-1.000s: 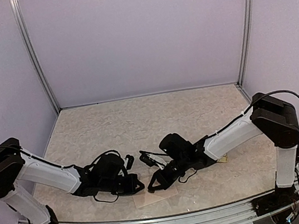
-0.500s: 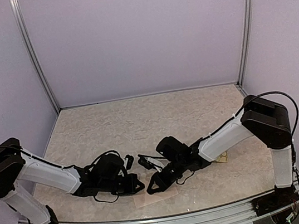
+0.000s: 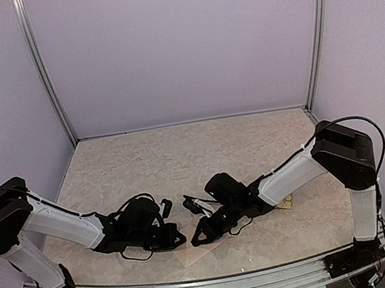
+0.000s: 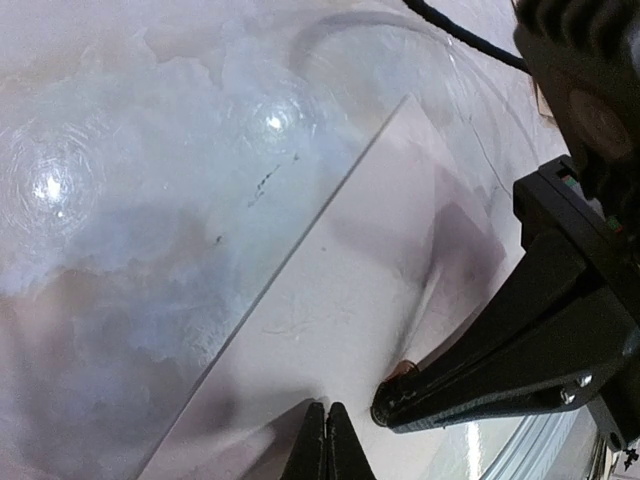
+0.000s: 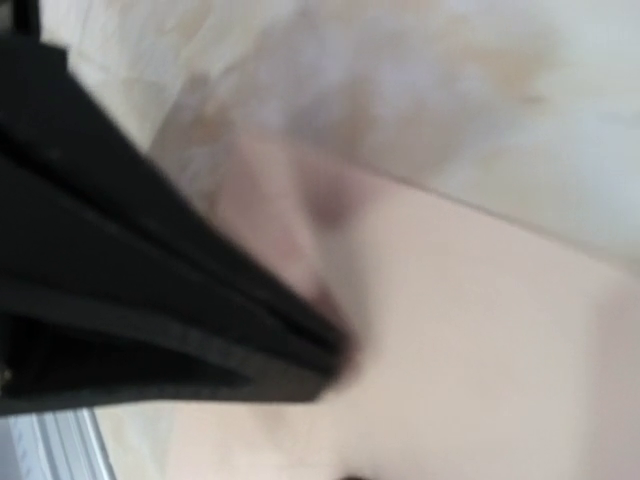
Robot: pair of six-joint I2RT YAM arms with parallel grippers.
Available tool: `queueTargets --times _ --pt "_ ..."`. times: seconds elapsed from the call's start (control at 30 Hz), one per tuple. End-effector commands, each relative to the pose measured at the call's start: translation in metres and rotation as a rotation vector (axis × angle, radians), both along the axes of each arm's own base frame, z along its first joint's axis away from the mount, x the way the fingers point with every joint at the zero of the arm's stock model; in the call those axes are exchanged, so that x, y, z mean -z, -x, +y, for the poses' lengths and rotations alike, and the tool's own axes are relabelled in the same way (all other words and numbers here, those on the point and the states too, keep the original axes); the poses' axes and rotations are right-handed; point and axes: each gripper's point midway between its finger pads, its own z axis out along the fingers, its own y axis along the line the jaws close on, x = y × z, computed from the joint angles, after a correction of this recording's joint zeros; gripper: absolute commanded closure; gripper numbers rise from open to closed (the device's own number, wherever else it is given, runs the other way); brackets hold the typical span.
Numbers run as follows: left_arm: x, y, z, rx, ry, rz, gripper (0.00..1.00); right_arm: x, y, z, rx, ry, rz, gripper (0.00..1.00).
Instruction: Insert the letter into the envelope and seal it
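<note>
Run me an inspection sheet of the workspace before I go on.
Surface: marbled beige table.
Job's things: envelope flat on the table near its front edge; letter not seen.
Clutter: tan sheet partly under the right arm.
Grippers: left gripper fingers shut, tips on the envelope; right gripper fingers shut, tip touching the envelope.
Cables: black cable at the right wrist, above the envelope.
Surroundings: lilac walls, metal frame posts.

Marbled beige table [image 3: 179, 153]. We note the pale cream envelope [image 3: 198, 254] lying flat on it; right of the envelope, well apart, a tan sheet [image 3: 286, 204] lies partly hidden.
</note>
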Motion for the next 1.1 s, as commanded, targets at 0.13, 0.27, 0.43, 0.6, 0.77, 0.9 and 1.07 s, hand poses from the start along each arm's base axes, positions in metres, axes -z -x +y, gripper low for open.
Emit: queueTargets --times 0.13,0.27,0.43,0.6,0.77,0.9,1.07 --pt "0.024 0.006 0.02 -0.018 -0.092 0.038 1.0 0.036 -0.011 -0.045 0.151 0.169 0.059 1.0" --pt "0.024 0.006 0.021 -0.02 -0.093 0.036 1.0 0.038 -0.016 -0.054 0.2 0.186 0.074 1.0" --pt "0.022 0.006 0.02 -0.022 -0.086 0.034 1.0 0.027 -0.019 -0.058 0.215 0.157 0.067 1.0" --pt "0.02 0.005 0.019 -0.021 -0.082 0.032 1.0 -0.011 -0.011 -0.037 0.111 0.032 0.022 1.0" --pt "0.019 0.005 0.017 -0.02 -0.079 0.031 1.0 -0.047 -0.006 -0.012 0.027 -0.076 -0.01 1.0" --pt "0.019 0.005 0.017 -0.019 -0.077 0.03 1.0 -0.037 -0.007 -0.004 0.015 -0.066 0.007 1.0" --pt "0.019 0.005 0.017 -0.017 -0.079 0.032 1.0 -0.014 0.001 -0.002 -0.015 -0.027 0.054 1.0"
